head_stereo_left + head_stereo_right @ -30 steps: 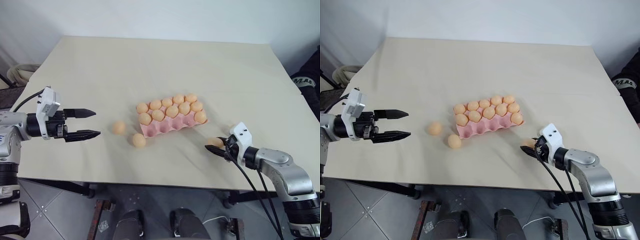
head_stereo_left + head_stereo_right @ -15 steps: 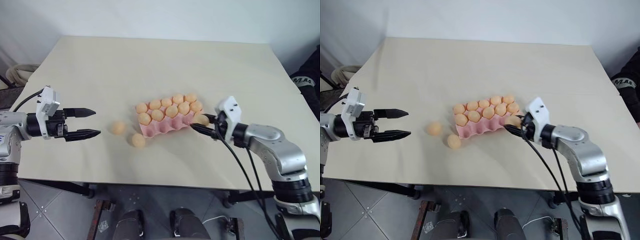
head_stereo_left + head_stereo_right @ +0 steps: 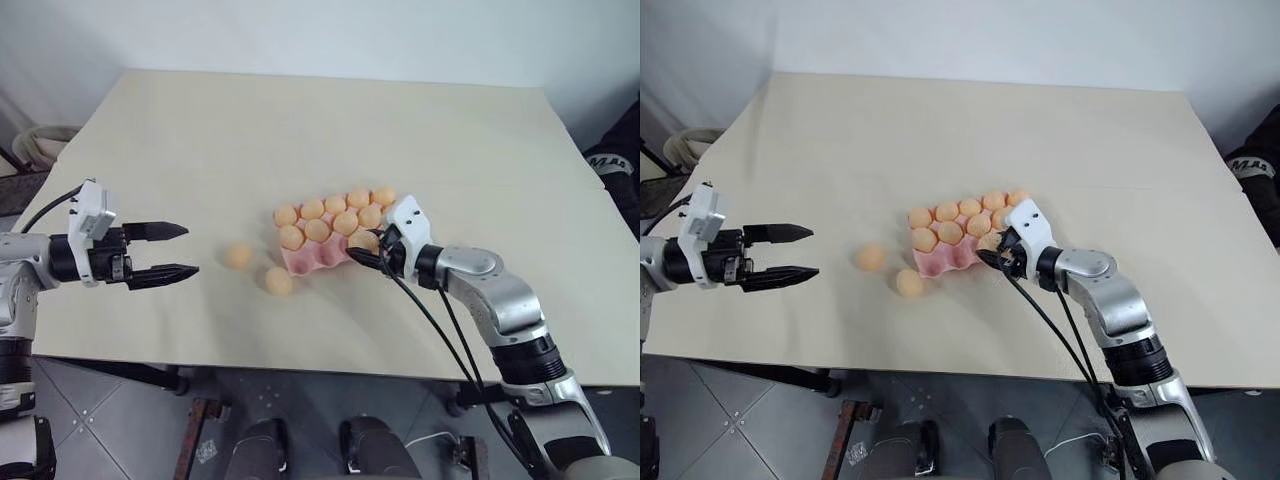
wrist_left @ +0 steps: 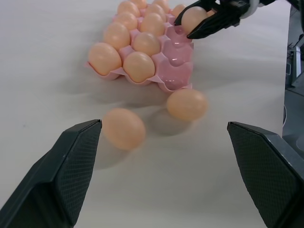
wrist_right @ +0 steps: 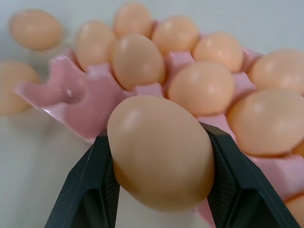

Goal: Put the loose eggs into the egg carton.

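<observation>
One egg sits clamped in the right gripper; the left gripper gapes wide, empty.

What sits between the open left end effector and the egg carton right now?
Two loose eggs on the bare table, between the left end effector and the egg carton; clear in the left eye view.

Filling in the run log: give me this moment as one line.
right gripper: holding egg over egg carton | left gripper: open, idle | two loose eggs on table
</observation>
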Motion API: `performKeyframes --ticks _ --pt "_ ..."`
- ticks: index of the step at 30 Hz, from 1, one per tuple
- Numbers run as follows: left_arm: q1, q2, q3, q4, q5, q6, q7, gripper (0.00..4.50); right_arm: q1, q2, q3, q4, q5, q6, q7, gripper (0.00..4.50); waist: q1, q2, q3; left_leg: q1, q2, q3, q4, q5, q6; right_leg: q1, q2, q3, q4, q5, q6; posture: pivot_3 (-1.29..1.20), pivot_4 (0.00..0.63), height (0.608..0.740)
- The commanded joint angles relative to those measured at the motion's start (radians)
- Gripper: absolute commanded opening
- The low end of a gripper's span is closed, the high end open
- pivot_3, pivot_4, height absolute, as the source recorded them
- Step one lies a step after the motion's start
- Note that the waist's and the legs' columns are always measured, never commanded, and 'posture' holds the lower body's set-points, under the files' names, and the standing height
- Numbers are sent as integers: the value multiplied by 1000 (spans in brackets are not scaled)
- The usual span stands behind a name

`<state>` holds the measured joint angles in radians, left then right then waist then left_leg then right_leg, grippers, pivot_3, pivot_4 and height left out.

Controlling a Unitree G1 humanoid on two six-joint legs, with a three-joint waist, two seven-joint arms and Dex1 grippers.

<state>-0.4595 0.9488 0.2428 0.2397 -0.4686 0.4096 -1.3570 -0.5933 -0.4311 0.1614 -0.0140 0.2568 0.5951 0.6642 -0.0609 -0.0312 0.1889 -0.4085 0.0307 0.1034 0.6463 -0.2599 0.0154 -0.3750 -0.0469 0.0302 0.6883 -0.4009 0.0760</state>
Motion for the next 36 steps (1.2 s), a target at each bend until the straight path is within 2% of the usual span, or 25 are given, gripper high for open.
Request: performKeyframes --ticks 1,15,22,30,36 --pt "11 26 45 -47 -31 10 8 4500 -59 11 -14 47 -24 -56 0 1958 -6 0 0 0 0 0 0 0 0 0 0 0 0 0 0 0 150 740" --pt "35 29 62 -73 -41 18 28 4500 -94 18 -43 171 -60 -130 -4 1958 -23 0 0 0 0 0 0 0 0 0 0 -1 0 0 0 0 150 740" --pt "24 27 55 -65 -40 15 28 4500 -100 8 -55 170 -64 -136 3 4375 -23 0 0 0 0 0 0 0 -1 0 0 -1 1 0 0 0 150 740" --pt "10 23 45 -56 -36 14 28 4500 -77 -34 -95 30 -14 -57 42 4445 -23 0 0 0 0 0 -1 0 -1 0 0 -1 0 0 0 0 150 740" --pt "3 22 40 -49 -35 12 23 4500 -8 -160 -202 -166 100 100 98 4445 -19 0 0 0 0 -1 -2 0 0 0 0 -1 -2 0 0 0 150 740"
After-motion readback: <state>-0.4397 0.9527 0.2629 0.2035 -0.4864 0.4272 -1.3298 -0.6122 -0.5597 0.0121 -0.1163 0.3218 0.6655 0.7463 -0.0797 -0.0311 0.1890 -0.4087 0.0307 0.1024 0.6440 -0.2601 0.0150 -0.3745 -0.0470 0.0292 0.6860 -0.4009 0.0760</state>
